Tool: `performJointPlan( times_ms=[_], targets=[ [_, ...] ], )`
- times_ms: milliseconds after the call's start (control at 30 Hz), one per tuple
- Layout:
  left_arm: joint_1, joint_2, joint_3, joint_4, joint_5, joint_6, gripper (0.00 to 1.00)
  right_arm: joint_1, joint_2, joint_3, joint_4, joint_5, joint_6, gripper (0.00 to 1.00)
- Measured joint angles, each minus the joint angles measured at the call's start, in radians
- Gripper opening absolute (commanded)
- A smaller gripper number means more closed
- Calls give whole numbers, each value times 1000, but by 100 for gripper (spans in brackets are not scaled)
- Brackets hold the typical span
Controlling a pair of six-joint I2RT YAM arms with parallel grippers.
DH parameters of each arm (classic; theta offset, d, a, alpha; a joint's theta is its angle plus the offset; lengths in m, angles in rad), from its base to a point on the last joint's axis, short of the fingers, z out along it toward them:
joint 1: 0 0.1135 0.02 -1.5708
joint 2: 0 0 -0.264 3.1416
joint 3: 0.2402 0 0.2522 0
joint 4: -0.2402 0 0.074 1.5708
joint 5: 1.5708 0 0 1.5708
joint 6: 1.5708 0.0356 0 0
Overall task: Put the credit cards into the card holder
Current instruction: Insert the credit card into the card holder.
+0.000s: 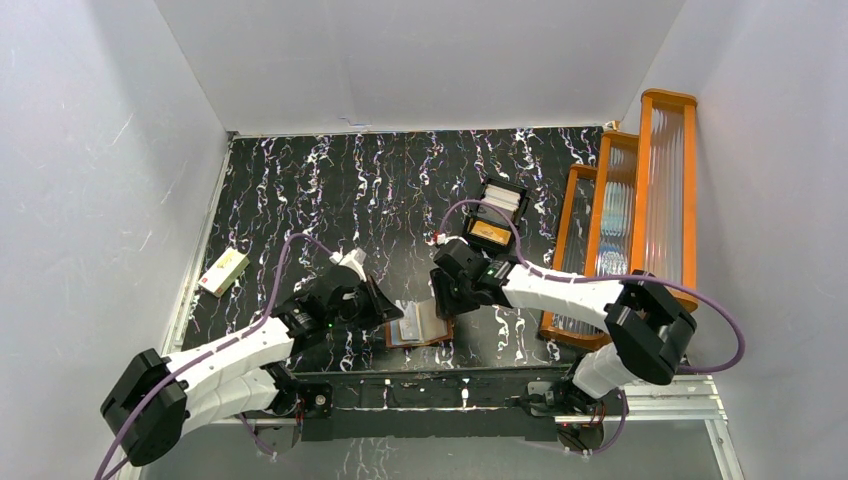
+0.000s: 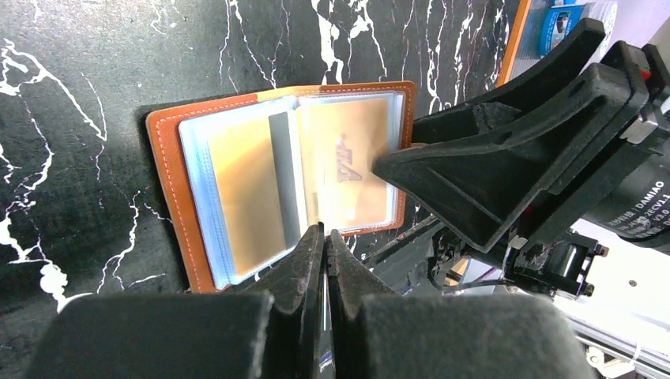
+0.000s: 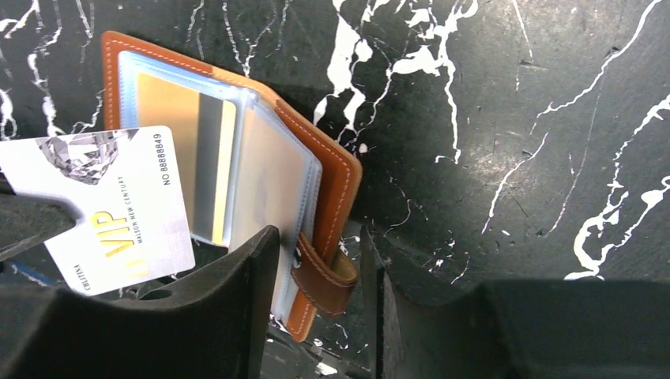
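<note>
Reddish-brown leather lies closest to your arm bases: the card holder is open, pockets up, on the black marbled table, just beyond the front rail and between your two grippers.

Your left gripper reaches it from the left. Its fingers are pressed together on a white card printed with gold VIP lettering, and they pinch it by one end. In the left wrist view the fingertips sit at the holder's near edge, about level with the fold. In the right wrist view a corner of the white card overlaps the page that holds a gold card with a dark stripe. The white card has not yet entered a pocket.

Your right gripper comes from the other side with its fingers spread. The holder's closing strap and cover edge lie between them. One finger rests on the cloudy right-hand page, and the other stands just outside the strap.

Farther back, a black tray holds pale cards and an orange card. A cream box lies by the left wall, and orange-framed racks line the right.
</note>
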Motion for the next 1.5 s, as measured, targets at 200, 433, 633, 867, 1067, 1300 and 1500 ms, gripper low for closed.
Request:
performJointPlan(
  times_ms=[200, 433, 633, 867, 1067, 1300, 1500],
  targets=[
    [0, 45, -27, 68, 16, 2, 0, 0, 14, -24, 13, 25, 5, 45],
    [4, 100, -37, 146, 31, 11, 0, 0, 14, -88, 57, 34, 17, 42],
    [7, 175, -43, 223, 54, 10, 0, 0, 9, -118, 94, 34, 33, 40],
    [7, 243, -45, 273, 71, 21, 0, 0, -7, -141, 124, 33, 36, 40],
    [12, 295, -35, 291, 81, 53, 0, 0, -10, -148, 134, 33, 36, 40],
    [16, 363, -5, 306, 100, 90, 0, 0, -11, -150, 137, 33, 35, 40],
    [19, 380, 9, 298, 99, 98, 0, 0, -13, -153, 142, 33, 35, 40]
  ],
)
